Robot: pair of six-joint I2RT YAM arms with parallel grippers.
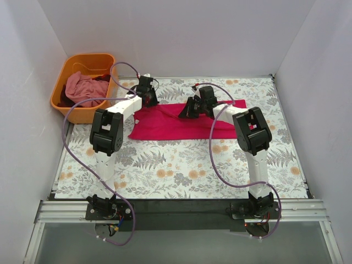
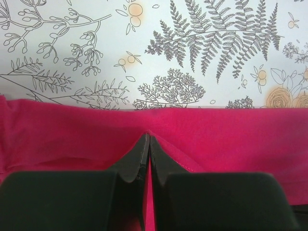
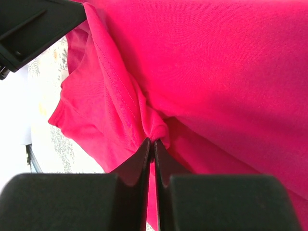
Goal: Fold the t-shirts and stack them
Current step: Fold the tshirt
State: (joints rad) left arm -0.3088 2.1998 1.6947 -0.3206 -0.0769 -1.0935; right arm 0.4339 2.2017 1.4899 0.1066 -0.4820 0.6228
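A crimson-pink t-shirt (image 1: pixel 176 124) lies partly folded across the middle of the floral table. My left gripper (image 1: pixel 147 100) is shut on its far left edge; in the left wrist view the fingertips pinch the cloth (image 2: pixel 216 139) at the fold line. My right gripper (image 1: pixel 193 108) is shut on a bunched fold of the same shirt (image 3: pixel 216 72) near its upper middle and lifts it a little. A paler dusty pink t-shirt (image 1: pixel 82 88) lies crumpled in the orange basket (image 1: pixel 69 113).
The orange basket stands at the far left corner, with a dark garment (image 1: pixel 102 78) beside the pink one. White walls enclose the table on three sides. The floral cloth (image 1: pixel 176 170) covers the table in front of the shirt.
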